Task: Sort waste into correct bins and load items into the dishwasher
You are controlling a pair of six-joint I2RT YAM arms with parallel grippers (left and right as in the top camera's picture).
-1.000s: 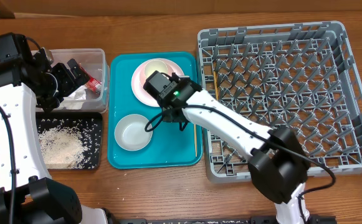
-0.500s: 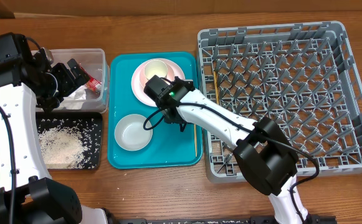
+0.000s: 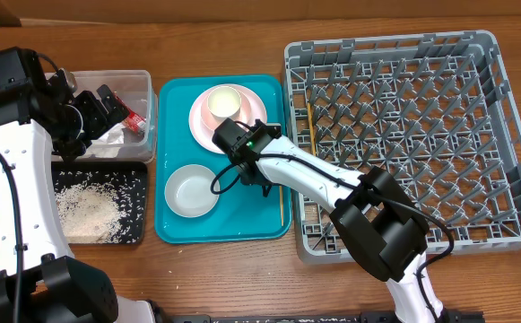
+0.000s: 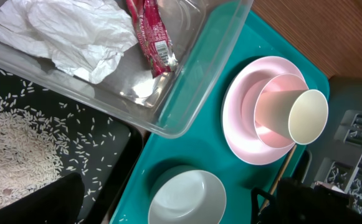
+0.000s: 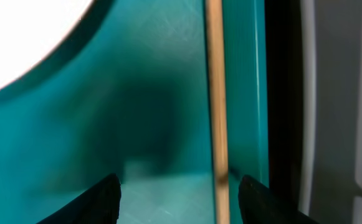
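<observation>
My right gripper (image 3: 266, 184) is open and low over the teal tray (image 3: 242, 226). In the right wrist view (image 5: 179, 194) its fingers straddle a thin wooden chopstick (image 5: 215, 93), which lies near the right finger. That chopstick (image 3: 282, 205) lies along the tray's right edge. A second chopstick (image 3: 309, 117) lies in the grey dish rack (image 3: 504, 117). The pink plate (image 3: 262, 103) holds a pale cup (image 3: 224, 103). A pale bowl (image 3: 191, 190) sits in front of it. My left gripper (image 3: 97, 109) is open and empty above the clear tub (image 3: 146, 85), which holds the napkin (image 4: 75, 31) and the red wrapper (image 4: 149, 37).
The black tray (image 3: 137, 178) in front of the tub holds a pile of rice (image 3: 88, 213). The dish rack fills the right half of the table, tight against the teal tray. My right arm stretches across the rack's left front corner.
My right gripper has moved toward the table's front, off the plate and down to the chopstick at the tray's right edge. The left arm has not moved.
</observation>
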